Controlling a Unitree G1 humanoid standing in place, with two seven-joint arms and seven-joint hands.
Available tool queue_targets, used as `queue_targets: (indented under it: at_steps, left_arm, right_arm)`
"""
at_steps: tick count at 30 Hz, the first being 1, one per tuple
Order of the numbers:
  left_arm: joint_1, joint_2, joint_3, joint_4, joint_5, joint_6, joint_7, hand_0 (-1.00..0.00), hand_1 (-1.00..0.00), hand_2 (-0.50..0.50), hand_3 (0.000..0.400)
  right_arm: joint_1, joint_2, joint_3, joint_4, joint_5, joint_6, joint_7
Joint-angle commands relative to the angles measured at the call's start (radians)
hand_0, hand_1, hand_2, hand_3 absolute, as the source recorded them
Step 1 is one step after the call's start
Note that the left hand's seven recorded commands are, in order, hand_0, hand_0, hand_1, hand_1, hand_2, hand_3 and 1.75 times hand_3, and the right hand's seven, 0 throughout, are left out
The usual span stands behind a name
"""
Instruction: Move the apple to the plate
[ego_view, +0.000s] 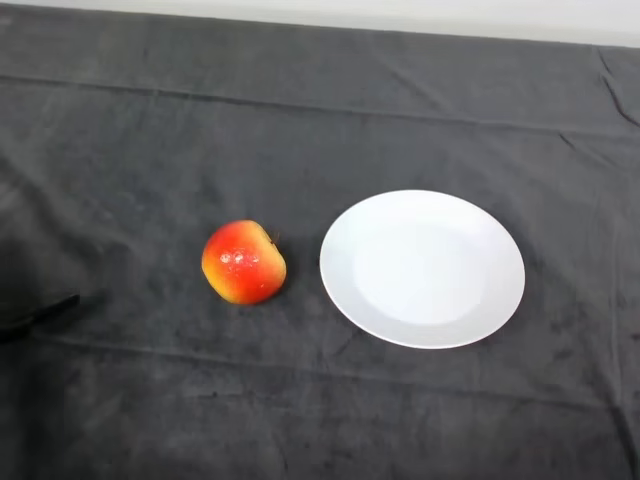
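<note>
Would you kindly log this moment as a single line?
apple: on cloth, left of plate | plate: bare | apple-plate: apart | task: not started

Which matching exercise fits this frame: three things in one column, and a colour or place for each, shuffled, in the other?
Things:
1. apple
2. plate
3. cloth

Descriptions:
A. white, round, nothing on it, to the right of the fruit
B. dark grey, wrinkled, spread over the whole table
C. red and yellow, lying on the cloth just left of the white dish

Pairs: 1-C, 2-A, 3-B.
</note>
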Motion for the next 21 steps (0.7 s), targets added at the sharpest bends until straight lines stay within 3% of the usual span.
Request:
queue_targets:
  at_steps: [1,11,21]
  left_arm:
    - [-0.057,-0.013,-0.034,-0.051,0.026,0.015,0.014,0.0,0.0,0.0,0.0]
    - [-0.082,-0.081,-0.124,-0.075,0.069,0.055,0.015,0.0,0.0,0.0,0.0]
    - [-0.114,-0.107,-0.202,-0.067,0.079,0.084,-0.011,0.0,0.0,0.0,0.0]
  right_arm:
    - [-0.025,-0.013,-0.0146,-0.005,0.0175,-0.005,0.003]
    - [-0.025,-0.013,-0.0141,-0.007,0.0173,-0.005,0.0019]
    - [-0.024,-0.012,-0.0137,-0.009,0.0171,-0.005,0.0009]
